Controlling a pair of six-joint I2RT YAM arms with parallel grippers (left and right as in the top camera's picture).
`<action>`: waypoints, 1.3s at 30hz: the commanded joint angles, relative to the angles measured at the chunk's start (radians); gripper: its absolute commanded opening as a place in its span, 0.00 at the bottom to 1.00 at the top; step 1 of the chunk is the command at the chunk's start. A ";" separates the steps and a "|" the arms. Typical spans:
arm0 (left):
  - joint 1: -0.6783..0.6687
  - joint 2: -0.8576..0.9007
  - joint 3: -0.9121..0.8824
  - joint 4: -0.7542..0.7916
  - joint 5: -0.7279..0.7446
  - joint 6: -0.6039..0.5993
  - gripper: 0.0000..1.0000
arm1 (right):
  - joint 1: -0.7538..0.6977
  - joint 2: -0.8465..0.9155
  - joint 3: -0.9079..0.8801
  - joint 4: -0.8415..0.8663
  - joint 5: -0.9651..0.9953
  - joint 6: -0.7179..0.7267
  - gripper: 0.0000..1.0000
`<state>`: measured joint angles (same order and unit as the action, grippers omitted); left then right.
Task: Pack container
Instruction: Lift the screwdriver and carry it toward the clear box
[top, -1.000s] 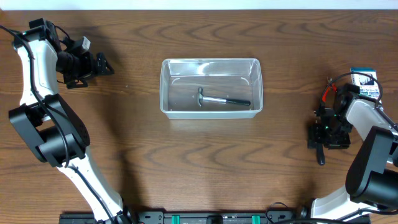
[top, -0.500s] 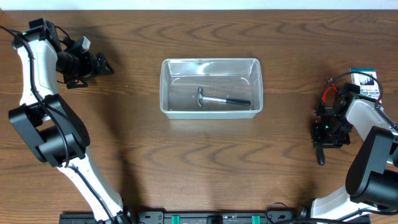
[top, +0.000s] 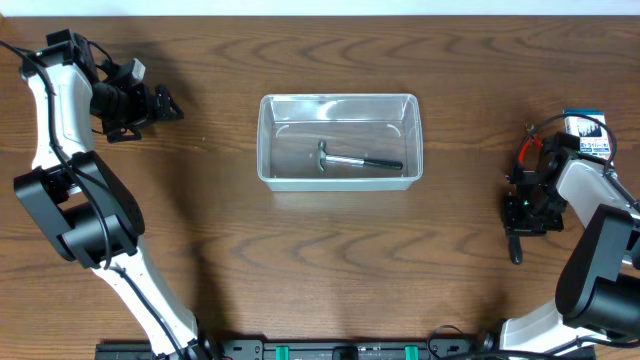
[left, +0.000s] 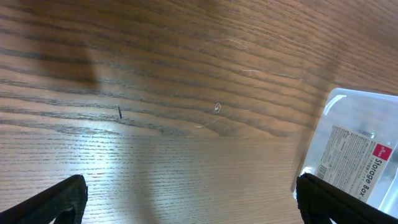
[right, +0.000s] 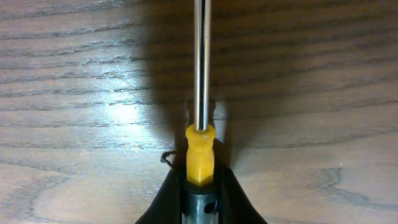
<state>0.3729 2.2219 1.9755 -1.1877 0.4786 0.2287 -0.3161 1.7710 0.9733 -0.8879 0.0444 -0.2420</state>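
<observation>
The container, a clear rectangular tub, stands mid-table with a small hammer lying inside. Its labelled corner shows at the right of the left wrist view. My left gripper hovers far left of the tub, open, with only bare wood between its fingers. My right gripper is low at the table's right side, shut on a screwdriver by its dark handle. The yellow collar and steel shaft stick out ahead over the wood.
A small blue-and-white printed box sits at the far right edge, just behind the right arm. A red-handled thing lies beside that arm's wrist. Wood tabletop lies between the tub and both grippers.
The right gripper's jaws have closed in on the screwdriver handle. The left arm, the tub and the hammer have not moved.
</observation>
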 joint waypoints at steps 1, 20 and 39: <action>0.002 -0.030 0.020 -0.003 -0.005 0.001 0.98 | -0.008 0.016 -0.002 0.020 -0.004 0.023 0.01; 0.002 -0.030 0.020 -0.002 -0.005 0.001 0.98 | 0.060 0.015 0.624 -0.154 -0.318 0.043 0.01; 0.002 -0.030 0.020 -0.002 -0.005 0.001 0.98 | 0.495 0.015 0.835 0.015 -0.367 -0.293 0.01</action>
<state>0.3729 2.2215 1.9755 -1.1877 0.4786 0.2283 0.1429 1.7836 1.7897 -0.8803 -0.3080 -0.4438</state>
